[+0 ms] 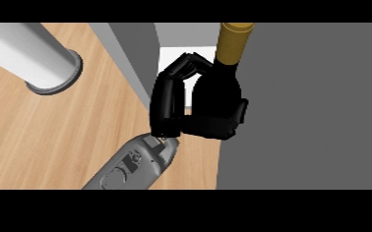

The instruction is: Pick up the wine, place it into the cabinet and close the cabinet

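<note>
The left hand (167,103) holds the wine (220,81); its fingers (190,61) are curled round the far side up by the neck, and the thumb is wrapped across the low part. The wine's long side runs up and down the view, with the gold top toward the view's top and leaning a little to the right. It is where the wood counter (73,128) meets the grey cabinet (305,103).

Probably a kitchen: a pale wooden worktop (73,128), a grey cabinet (305,103) on it, and a gold-necked wine bottle (234,44) at its opening.
</note>
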Motion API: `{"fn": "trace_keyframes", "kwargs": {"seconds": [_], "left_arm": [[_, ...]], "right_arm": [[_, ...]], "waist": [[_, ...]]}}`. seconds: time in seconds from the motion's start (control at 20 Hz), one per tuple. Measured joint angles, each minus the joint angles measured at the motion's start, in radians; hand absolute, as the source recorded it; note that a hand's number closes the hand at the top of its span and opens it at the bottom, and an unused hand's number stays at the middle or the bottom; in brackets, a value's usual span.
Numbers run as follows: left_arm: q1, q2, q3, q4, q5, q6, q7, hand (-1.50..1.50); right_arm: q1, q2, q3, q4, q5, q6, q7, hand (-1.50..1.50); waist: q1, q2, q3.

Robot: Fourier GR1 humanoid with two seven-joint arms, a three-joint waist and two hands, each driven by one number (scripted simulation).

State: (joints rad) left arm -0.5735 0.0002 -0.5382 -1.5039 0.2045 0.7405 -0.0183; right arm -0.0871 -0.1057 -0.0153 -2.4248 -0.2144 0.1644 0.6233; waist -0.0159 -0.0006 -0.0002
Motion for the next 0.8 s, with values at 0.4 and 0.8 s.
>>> {"fn": "trace_keyframes", "kwargs": {"seconds": [0.4,0.8], "left_arm": [[0.016,0.000,-0.001,0.068,0.102,0.020,-0.121,1.50],[0.024,0.006,0.025,0.219,0.086,-0.016,-0.223,1.50]], "right_arm": [[-0.035,-0.017,-0.042,0.005,-0.010,-0.002,0.020,-1.50],[-0.038,-0.001,-0.009,0.006,-0.008,-0.011,0.016,-1.50]], "waist": [[0.000,0.000,0.000],[0.002,0.000,0.000]]}}
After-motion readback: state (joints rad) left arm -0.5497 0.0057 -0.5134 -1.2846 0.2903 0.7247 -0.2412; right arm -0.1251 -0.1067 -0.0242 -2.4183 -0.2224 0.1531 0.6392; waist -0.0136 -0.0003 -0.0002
